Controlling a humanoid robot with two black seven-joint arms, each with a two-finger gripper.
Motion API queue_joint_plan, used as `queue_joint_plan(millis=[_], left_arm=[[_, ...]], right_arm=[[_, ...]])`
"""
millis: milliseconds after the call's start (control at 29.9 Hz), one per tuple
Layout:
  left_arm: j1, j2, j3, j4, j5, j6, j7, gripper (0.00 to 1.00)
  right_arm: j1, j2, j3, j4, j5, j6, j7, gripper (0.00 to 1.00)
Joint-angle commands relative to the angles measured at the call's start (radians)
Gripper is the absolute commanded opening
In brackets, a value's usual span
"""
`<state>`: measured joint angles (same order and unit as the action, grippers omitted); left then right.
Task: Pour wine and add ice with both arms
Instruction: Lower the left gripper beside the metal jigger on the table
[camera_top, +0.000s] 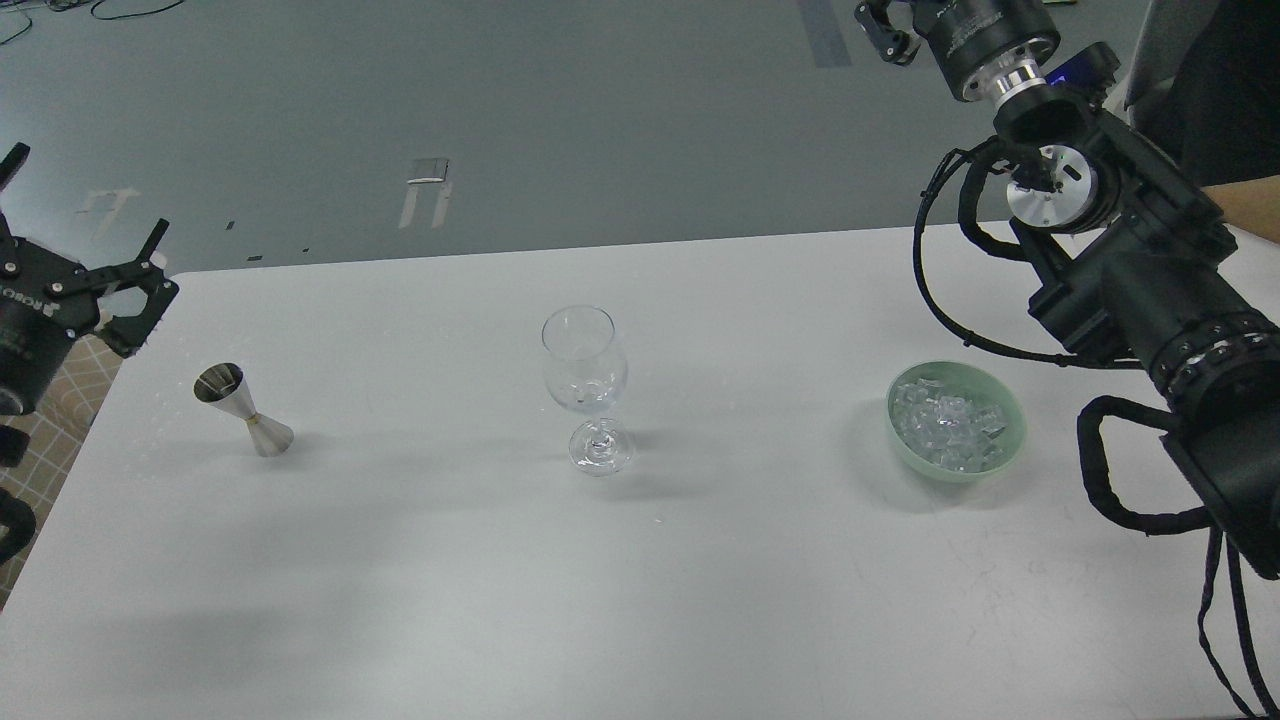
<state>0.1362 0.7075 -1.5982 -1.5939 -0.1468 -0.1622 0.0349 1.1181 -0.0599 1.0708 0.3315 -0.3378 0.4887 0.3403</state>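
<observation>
Many glassy ice (950, 425) cubes fill a round bowl (1012, 440); left hand (120, 275) spread; right hand (885, 30) unclear.

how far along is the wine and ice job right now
Nothing looks done yet. The wine glass stands mid-table and looks empty, with no ice in it. The ice is all in the green bowl, and the metal jigger stands untouched on the left. Nothing is in hand: the left claw is open and empty off the table edge, and the right claw is raised far back. Both pouring and icing remain.

Pale green bowl (1008, 455); silver jigger (245, 411) (steel); white table (600, 600).
</observation>
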Motion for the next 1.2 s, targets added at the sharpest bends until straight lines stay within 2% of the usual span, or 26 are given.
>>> queue_joint_plan(millis=[0, 134, 267, 401, 535, 802, 935, 1169], left_arm=[[0.161, -0.116, -0.107, -0.069, -0.011, 0.012, 0.016, 0.96], [0.252, -0.261, -0.166, -0.098, -0.011, 0.052, 0.062, 0.96], [0.283, -0.368, -0.175, -0.097, -0.011, 0.078, 0.103, 0.96], [0.275, -0.431, -0.163, -0.086, -0.001, 0.113, 0.106, 0.96], [0.247, -0.470, -0.161, -0.043, 0.004, 0.115, 0.109, 0.97], [0.140, -0.522, -0.143, 0.130, 0.059, 0.092, 0.111, 0.98], [0.073, -0.523, -0.141, 0.257, 0.061, 0.037, 0.111, 0.98], [-0.052, -0.523, -0.111, 0.434, 0.070, -0.002, 0.109, 0.98]], right_arm=[[-0.006, 0.000, -0.003, 0.000, 0.000, 0.000, -0.006, 1.00], [-0.014, 0.002, -0.003, 0.000, 0.000, 0.000, -0.009, 1.00], [-0.015, 0.002, -0.005, -0.002, 0.000, 0.000, -0.011, 1.00], [-0.012, 0.006, -0.005, -0.002, 0.000, 0.000, -0.011, 1.00], [-0.011, 0.008, -0.005, -0.002, 0.000, 0.000, -0.014, 1.00], [-0.011, 0.008, -0.018, -0.002, 0.000, 0.000, -0.018, 1.00], [-0.009, 0.006, -0.040, -0.002, 0.000, 0.000, -0.018, 1.00], [-0.007, 0.006, -0.040, -0.003, 0.000, 0.000, -0.018, 1.00]])
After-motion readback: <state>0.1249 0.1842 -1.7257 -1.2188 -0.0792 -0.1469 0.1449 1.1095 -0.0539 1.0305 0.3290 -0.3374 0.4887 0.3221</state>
